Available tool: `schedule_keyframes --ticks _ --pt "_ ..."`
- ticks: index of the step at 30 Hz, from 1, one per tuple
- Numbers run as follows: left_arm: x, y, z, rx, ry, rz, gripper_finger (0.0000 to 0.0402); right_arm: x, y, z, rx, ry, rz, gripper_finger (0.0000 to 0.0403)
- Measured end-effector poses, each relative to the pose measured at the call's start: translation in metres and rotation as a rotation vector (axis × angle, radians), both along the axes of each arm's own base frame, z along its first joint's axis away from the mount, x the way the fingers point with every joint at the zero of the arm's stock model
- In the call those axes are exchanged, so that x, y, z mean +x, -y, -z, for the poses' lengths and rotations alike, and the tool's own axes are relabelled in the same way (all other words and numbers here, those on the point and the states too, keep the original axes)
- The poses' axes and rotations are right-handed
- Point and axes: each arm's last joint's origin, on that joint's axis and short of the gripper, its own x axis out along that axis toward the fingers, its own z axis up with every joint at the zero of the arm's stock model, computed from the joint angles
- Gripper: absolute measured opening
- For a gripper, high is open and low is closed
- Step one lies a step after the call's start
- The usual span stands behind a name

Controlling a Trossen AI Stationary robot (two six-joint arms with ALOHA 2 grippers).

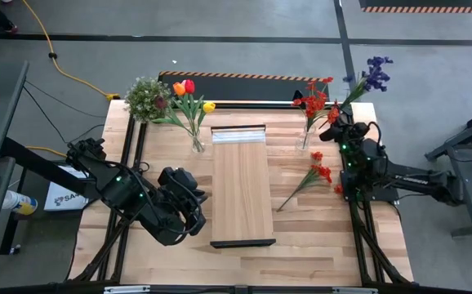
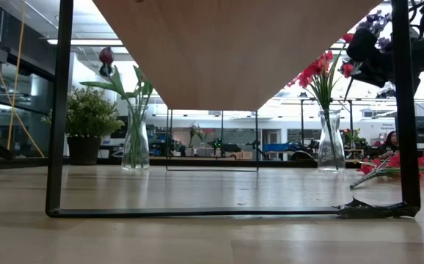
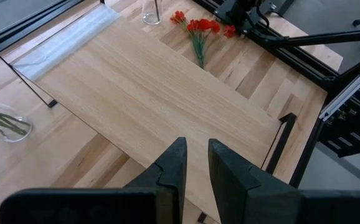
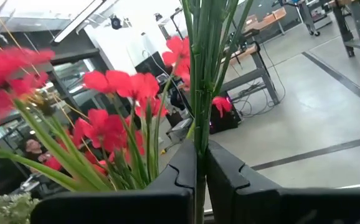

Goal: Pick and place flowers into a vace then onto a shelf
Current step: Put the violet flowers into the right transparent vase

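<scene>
Purple sprig [image 1: 374, 76]: green stem pinched in shut jaws of right gripper [image 4: 201, 163], raised by right vase [image 1: 304, 139] of red sprays [image 1: 313, 102] | red spray [image 1: 316, 173] lain on bench [image 1: 318, 237] beside shelf [image 1: 242, 192] | tulips [image 1: 189, 94] stood in left vase [image 1: 197, 144] | left gripper [image 3: 195, 163]: hung over shelf, jaws slightly parted, nothing gripped

Lighting: even, diffuse overhead light; the tabletop [image 1: 318, 237] is bright, with soft, short shadows under both arms. Low view: the shelf [image 2: 234, 51] underside is evenly lit, ceiling strip lights and far windows blow out to white, and a faint sheen lies on the near boards. Right wrist view: strongly backlit, red flowers [image 4: 111, 124] close to the lens soft and blurred, background washed out. Left wrist view: sharp, mild glare on the shelf's far end.
</scene>
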Motion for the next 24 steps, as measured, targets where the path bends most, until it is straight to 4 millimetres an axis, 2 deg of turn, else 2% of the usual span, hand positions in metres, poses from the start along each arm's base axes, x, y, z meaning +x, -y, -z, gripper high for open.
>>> schedule_keyframes --ticks 6,13,24 --pt "0.0 0.0 0.0 -0.018 0.008 -0.017 0.0101 0.006 0.006 0.005 0.028 -0.019 -0.007 0.0014" --pt "0.0 0.0 0.0 -0.024 0.013 -0.019 0.0101 0.012 0.013 0.002 -0.022 -0.031 -0.006 0.0011" --pt "0.0 0.0 0.0 -0.026 0.015 -0.019 0.0101 0.022 0.023 0.011 0.002 -0.093 -0.009 0.001"
